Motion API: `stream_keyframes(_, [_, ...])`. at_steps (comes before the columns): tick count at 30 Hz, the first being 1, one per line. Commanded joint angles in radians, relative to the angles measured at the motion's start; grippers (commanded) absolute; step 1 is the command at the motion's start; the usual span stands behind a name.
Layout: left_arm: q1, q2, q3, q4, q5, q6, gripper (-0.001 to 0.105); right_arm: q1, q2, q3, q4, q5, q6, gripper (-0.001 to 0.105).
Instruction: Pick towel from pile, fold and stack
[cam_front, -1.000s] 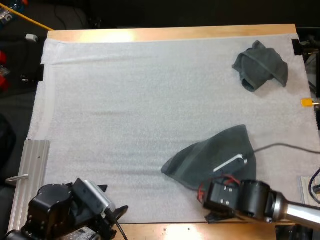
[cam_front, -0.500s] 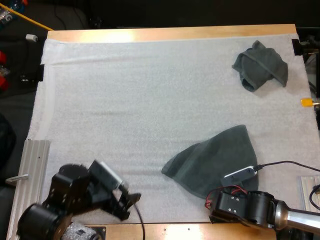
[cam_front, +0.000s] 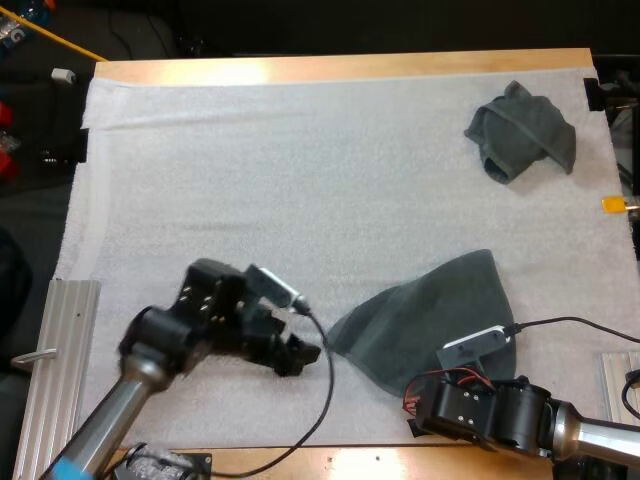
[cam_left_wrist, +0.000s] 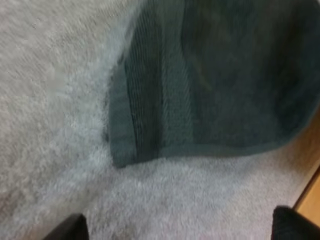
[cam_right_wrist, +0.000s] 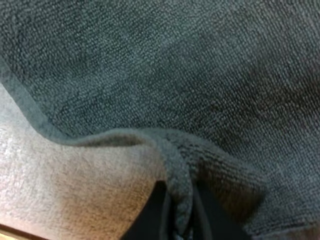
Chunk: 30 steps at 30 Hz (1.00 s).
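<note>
R gripper (cam_right_wrist: 181, 212) pinching the flat towel (cam_front: 430, 315); L gripper (cam_front: 303, 354) has fingers apart, holding nothing.
My R fingers press a raised fold of the towel's hem from both sides, w/ the rest of the cloth spread ahead of them on the white mat (cam_front: 250, 180). L fingers are clear of the cloth, towel's corner just in front of them. A crumpled towel (cam_front: 522, 130) lies well beyond my R gripper, near the mat's far edge.

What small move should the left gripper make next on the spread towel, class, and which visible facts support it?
Probably ease the left gripper forward onto the nearest corner of the spread towel and close. Its fingers stand apart, just short of that corner, while the right gripper pinches the towel's near edge.
</note>
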<state>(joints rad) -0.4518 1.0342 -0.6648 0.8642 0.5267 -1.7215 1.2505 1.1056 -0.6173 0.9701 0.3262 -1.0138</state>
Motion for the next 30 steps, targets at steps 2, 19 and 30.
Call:
stream_keyframes(2, [-0.027, 0.051, 0.001, -0.041, 0.001, -0.006, 0.069, 0.001, -0.008, 0.0, 0.001, 0.013, -0.003, 0.0])
stream_keyframes(19, [-0.159, 0.385, -0.045, -0.24, -0.158, -0.006, 0.069, 0.001, -0.008, 0.0, 0.001, 0.008, 0.001, 0.0])
stream_keyframes(30, [-0.159, 0.514, -0.084, -0.239, -0.158, -0.001, 0.061, 0.001, -0.008, 0.0, 0.001, 0.008, 0.001, 0.0])
